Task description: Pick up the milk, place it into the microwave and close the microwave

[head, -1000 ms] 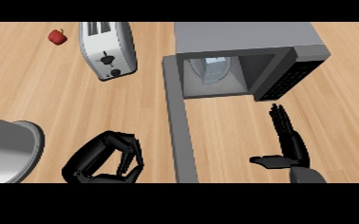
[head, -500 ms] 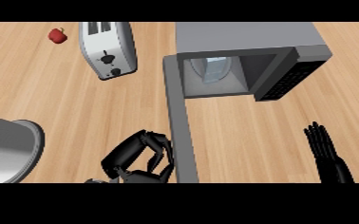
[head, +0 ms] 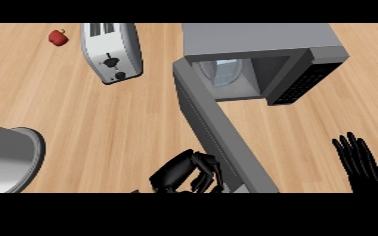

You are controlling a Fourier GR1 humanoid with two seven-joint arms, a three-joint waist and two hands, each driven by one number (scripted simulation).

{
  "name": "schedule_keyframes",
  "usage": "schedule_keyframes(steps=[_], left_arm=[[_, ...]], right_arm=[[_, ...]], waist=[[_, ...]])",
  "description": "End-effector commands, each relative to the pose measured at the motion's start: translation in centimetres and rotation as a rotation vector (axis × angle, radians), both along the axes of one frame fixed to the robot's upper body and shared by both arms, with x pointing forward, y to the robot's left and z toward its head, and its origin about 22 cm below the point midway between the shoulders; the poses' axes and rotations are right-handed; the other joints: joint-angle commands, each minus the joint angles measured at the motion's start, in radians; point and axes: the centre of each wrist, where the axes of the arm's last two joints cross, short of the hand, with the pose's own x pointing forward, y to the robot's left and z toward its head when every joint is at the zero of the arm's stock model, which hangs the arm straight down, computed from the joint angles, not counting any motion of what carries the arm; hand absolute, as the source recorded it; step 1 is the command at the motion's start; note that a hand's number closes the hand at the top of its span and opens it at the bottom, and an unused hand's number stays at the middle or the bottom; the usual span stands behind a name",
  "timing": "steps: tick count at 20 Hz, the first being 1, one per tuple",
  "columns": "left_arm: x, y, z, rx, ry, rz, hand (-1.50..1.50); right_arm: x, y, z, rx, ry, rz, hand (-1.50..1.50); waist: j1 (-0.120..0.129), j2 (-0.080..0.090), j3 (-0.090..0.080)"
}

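The left hand (head: 186,174) sits low beside the open microwave door (head: 218,130), fingers curled and holding nothing, its fingers pushing against the door's outer face. A second ago it lay further out to the left; it has slid in toward the door and has swung it partway shut. The right hand (head: 359,160) has pulled away from the microwave (head: 266,55) to the lower right edge, fingers straight and spread (resting there, by the look of it).

Beyond the left hand, up along the door, the cavity stands open, and a pale shape inside it, seen at the back of the opening, is most likely the milk (head: 227,71); I cannot make out its form clearly. If so, the placing is done and only the closing remains. The left hand's approach suits that: it is on the side from which the door is being pushed shut.

Further up and left of that hand lie a toaster (head: 111,52) and a small red thing (head: 58,37).
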Motion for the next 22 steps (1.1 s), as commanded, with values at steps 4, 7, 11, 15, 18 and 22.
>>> schedule_keyframes(steps=[4, 7, 11, 15, 18, 22], left_arm=[[-1.5, -4.7, -0.8, 0.05, -0.002, -0.003, 1.5], [-1.0, -5.9, -0.1, 0.045, -0.043, 0.04, 1.5], [-0.1, -7.2, 1.4, 0.021, -0.082, 0.095, 1.5], [1.8, -7.6, 2.1, 0.029, -0.13, 0.182, 1.5], [2.3, -7.7, 2.4, -0.024, -0.12, 0.251, 1.5], [4.5, -8.2, 4.1, -0.059, -0.14, 0.348, 1.5]], right_arm=[[0.2, 2.1, 4.8, 0.086, -0.098, 0.204, -1.5], [0.4, 2.6, 6.4, 0.071, -0.114, 0.239, -1.5], [1.0, 2.2, 9.1, 0.04, -0.127, 0.283, -1.5], [1.0, 3.9, 10.4, 0.053, -0.132, 0.336, -1.5], [1.0, 4.1, 11.6, 0.034, -0.139, 0.37, -1.5], [0.4, 4.2, 12.1, 0.062, -0.122, 0.35, -1.5]], waist=[[-0.023, 0.007, -0.001], [-0.036, 0.011, -0.001], [-0.053, 0.015, -0.001], [-0.074, 0.021, -0.002], [-0.095, 0.027, -0.004], [-0.098, 0.028, -0.001]])
